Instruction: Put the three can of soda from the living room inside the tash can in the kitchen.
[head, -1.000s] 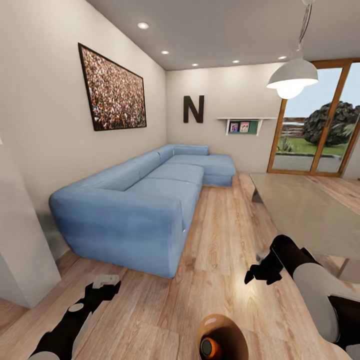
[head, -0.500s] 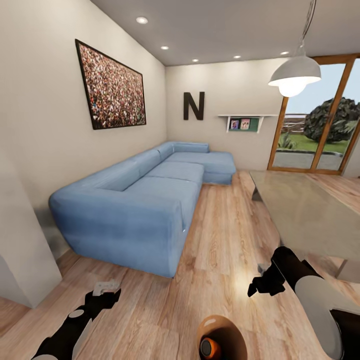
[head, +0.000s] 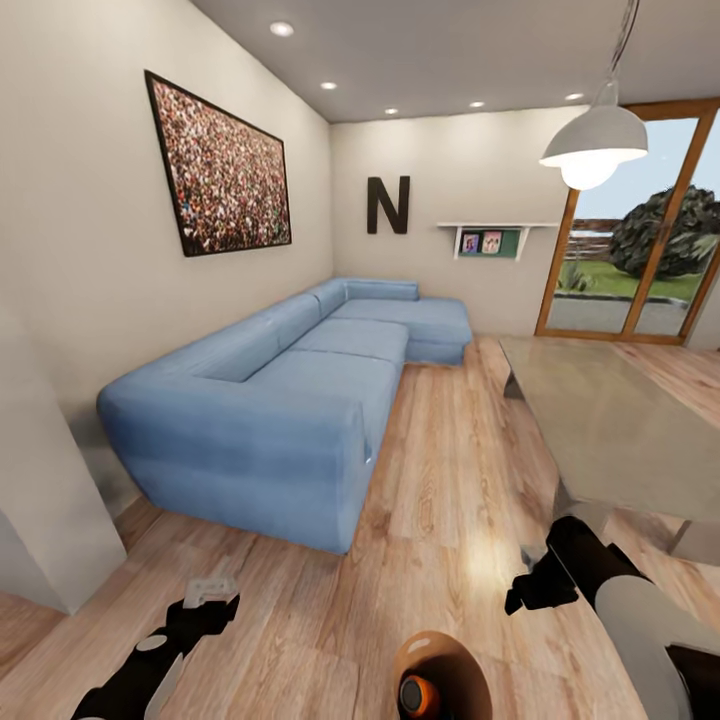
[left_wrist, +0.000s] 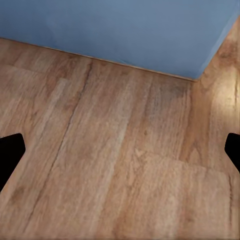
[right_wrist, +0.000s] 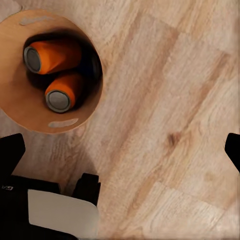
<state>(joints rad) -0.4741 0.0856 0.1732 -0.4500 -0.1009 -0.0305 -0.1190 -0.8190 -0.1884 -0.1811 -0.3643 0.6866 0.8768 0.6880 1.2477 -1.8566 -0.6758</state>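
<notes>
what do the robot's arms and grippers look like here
Both arms mix glossy black and white shells. The right arm has a rounded black wrist section joined to a smooth white forearm, ending in a black angular right gripper. The left arm is mostly black with white patches, and the left gripper is black with a pale grey piece at its tip. No cables are visible.

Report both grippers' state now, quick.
Left gripper: open, holding nothing, over bare wood floor.
Right gripper: open, holding nothing, above the floor beside the trash can.
</notes>
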